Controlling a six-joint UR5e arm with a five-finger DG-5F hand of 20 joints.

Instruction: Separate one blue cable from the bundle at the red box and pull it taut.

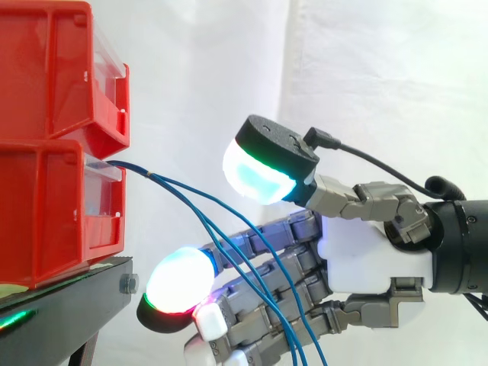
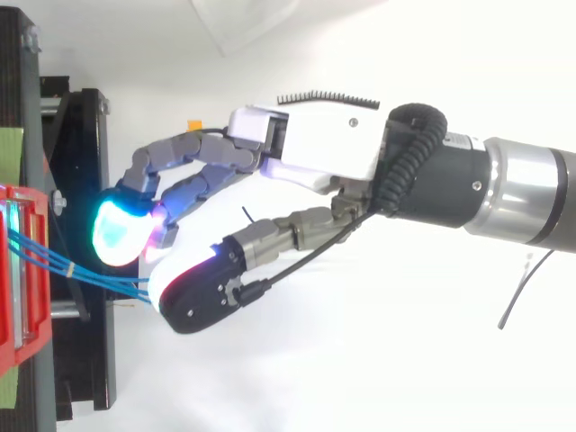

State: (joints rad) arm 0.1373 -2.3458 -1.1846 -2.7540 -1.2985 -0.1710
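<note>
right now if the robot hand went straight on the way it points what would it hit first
The robot hand would likely meet the blue cables first, then the black stand below the red bin; depth unclear.

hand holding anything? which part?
Nothing held. The hand is open; the blue cables from the red box hang slack past its fingers, unpinched.

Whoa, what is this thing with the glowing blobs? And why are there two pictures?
It is a robot hand on an arm. The glowing blobs are its fingertip pads. One picture looks from the side and the other from above, both at the same moment. On a black stand sit red bins. Thin blue cables hang loosely from the lower bin and pass close by the hand. The hand is open and grips nothing yet.
</note>
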